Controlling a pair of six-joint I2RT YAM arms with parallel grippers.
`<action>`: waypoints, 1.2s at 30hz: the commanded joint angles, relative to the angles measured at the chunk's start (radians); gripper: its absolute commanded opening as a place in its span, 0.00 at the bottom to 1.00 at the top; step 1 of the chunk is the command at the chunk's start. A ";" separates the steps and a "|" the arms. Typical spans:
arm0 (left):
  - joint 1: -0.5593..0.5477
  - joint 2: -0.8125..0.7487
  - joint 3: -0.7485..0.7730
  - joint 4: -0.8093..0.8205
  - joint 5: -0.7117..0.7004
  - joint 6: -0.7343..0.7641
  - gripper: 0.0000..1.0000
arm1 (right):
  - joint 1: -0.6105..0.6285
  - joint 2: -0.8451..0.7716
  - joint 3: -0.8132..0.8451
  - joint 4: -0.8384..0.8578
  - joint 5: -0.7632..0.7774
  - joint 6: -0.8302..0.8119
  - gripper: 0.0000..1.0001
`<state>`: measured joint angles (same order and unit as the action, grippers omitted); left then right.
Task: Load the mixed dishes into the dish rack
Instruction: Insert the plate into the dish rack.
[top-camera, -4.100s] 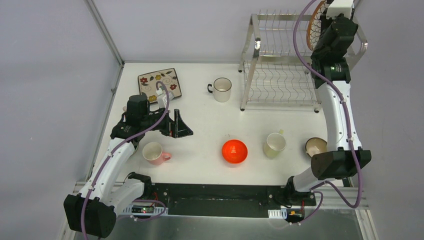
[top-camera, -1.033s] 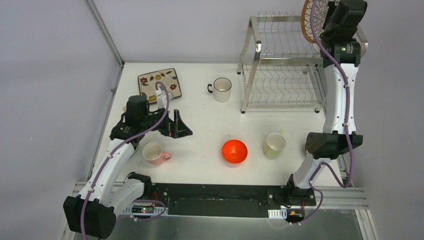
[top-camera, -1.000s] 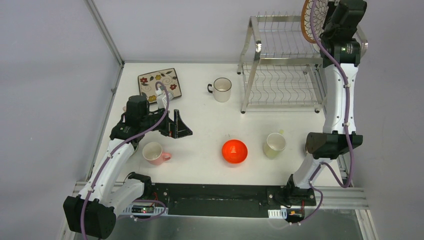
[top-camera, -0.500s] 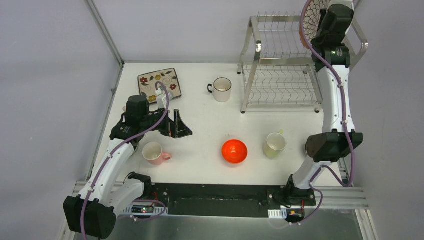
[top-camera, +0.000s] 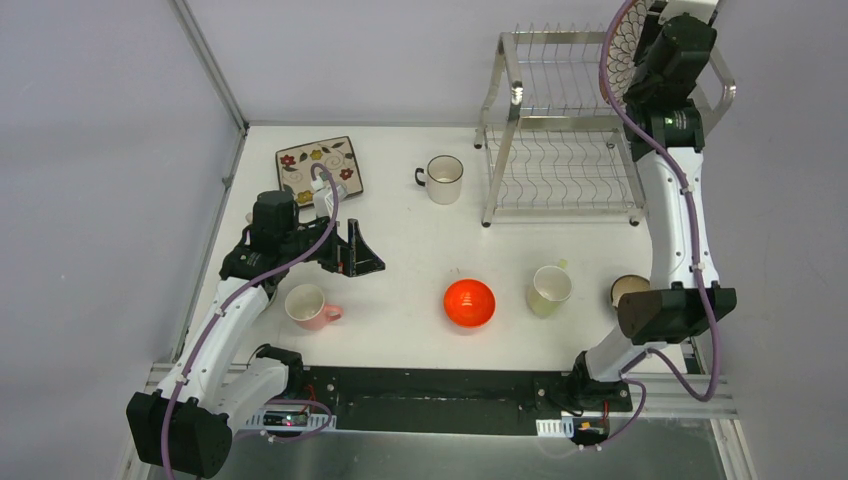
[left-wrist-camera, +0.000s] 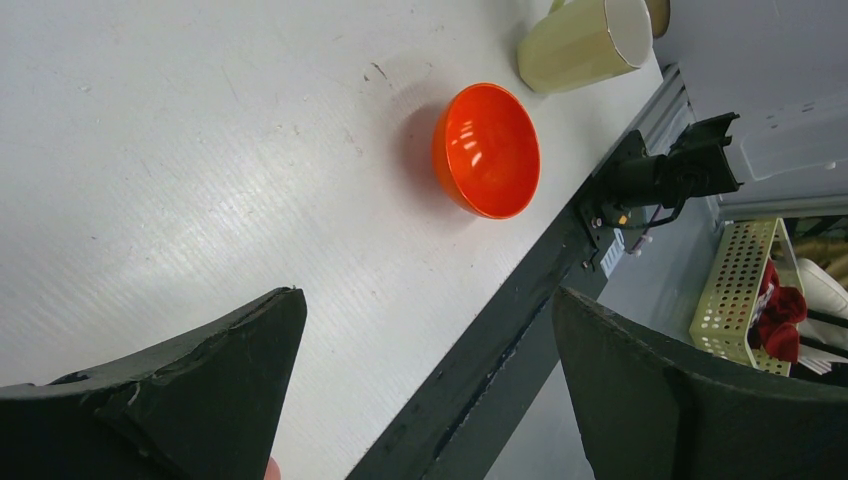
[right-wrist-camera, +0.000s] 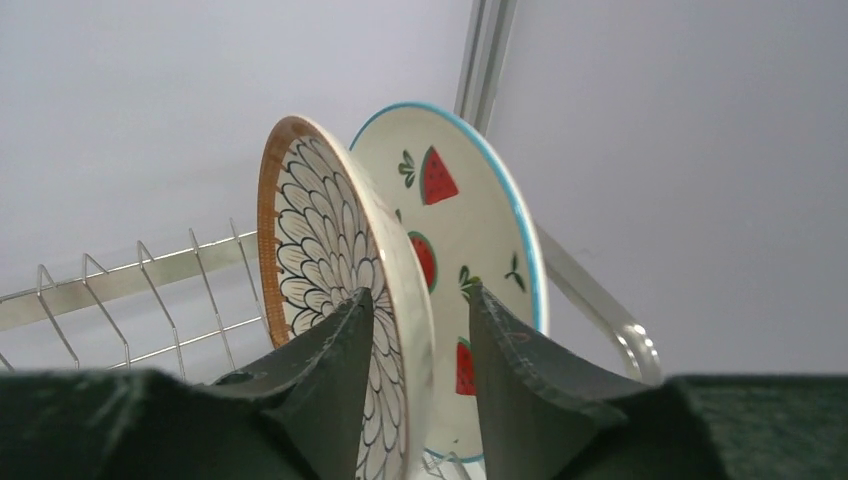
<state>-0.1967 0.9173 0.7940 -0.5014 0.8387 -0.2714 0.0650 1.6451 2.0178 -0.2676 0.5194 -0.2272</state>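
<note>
The silver dish rack (top-camera: 560, 110) stands at the back right. Upright in its upper slots is the brown-petal round plate (right-wrist-camera: 300, 230), also visible from above (top-camera: 620, 45), in front of a white fruit-patterned plate (right-wrist-camera: 470, 220). My right gripper (right-wrist-camera: 420, 292) straddles the petal plate's rim with its jaws parted. One finger lies near the plate's face and the other stands off it. The left gripper (left-wrist-camera: 425, 295) hovers wide open and empty over the table's left side (top-camera: 365, 250). A red-orange bowl (top-camera: 469, 302) and a pale cup (top-camera: 549, 288) sit near the front.
A floral rectangular plate (top-camera: 320, 165) lies at the back left and a white cup (top-camera: 443, 178) beside the rack. A pink cup (top-camera: 308, 305) sits under the left arm. A dark brown bowl (top-camera: 628, 290) shows by the right arm's elbow.
The right gripper's jaws have parted around the petal plate, which stands in the upper rack slots. The right elbow swung toward the front, uncovering the brown bowl. The left arm has not moved.
</note>
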 joint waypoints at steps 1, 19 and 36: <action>-0.005 -0.008 0.037 0.009 0.002 0.023 0.99 | 0.002 -0.088 -0.018 0.066 0.012 -0.011 0.46; -0.005 -0.008 0.047 -0.028 -0.130 0.021 0.99 | 0.093 -0.320 -0.078 -0.343 -0.291 0.300 1.00; -0.003 0.181 0.280 -0.139 -0.473 0.059 0.99 | 0.582 -0.556 -0.572 -0.497 -0.462 0.476 1.00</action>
<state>-0.1967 1.0492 0.9825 -0.6312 0.4721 -0.2760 0.5411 1.1183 1.5196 -0.7219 0.1062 0.1993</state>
